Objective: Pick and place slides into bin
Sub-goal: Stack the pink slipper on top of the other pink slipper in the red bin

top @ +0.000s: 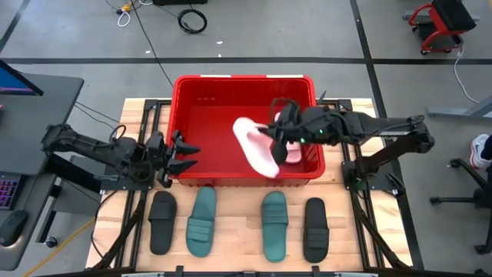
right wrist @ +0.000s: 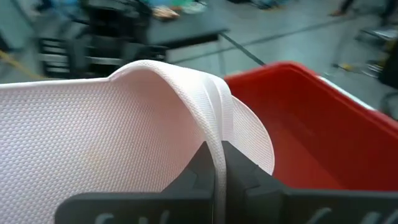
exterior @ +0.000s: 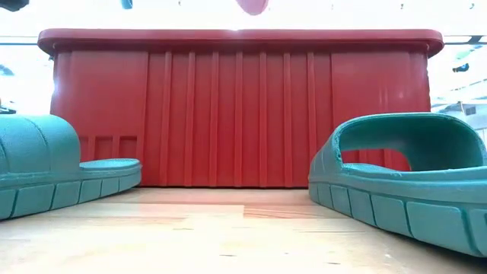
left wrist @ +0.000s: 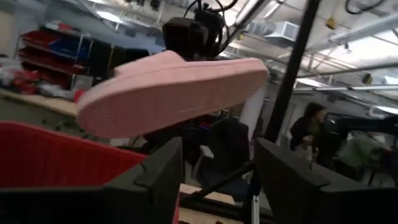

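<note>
My right gripper [top: 278,137] is shut on a pale pink slide [top: 255,146] and holds it above the red bin [top: 184,88]. The slide's sole shows in the left wrist view [left wrist: 168,93], and its tip shows at the top of the low view [exterior: 252,6]. A second pink slide [top: 295,154] seems to lie in the bin under the gripper. My left gripper [top: 191,156] is open and empty at the bin's near left corner. Two black slides [top: 161,221] [top: 314,229] and two teal slides [top: 202,221] [top: 274,225] lie flat on the table. My right gripper pinches the edge of the pink slide's strap [right wrist: 219,134] between its two fingers. The fingers come from the table's right side, slanting down. The slide is lifted clear above the bin and tilted, its sole turned toward the table's left.
The bin's thick rim [exterior: 243,36] and ribbed near wall stand behind the two teal slides [exterior: 46,164] [exterior: 407,179]. Bare wooden tabletop [top: 234,231] lies between the slides. People [left wrist: 311,130] show in the room beyond the table.
</note>
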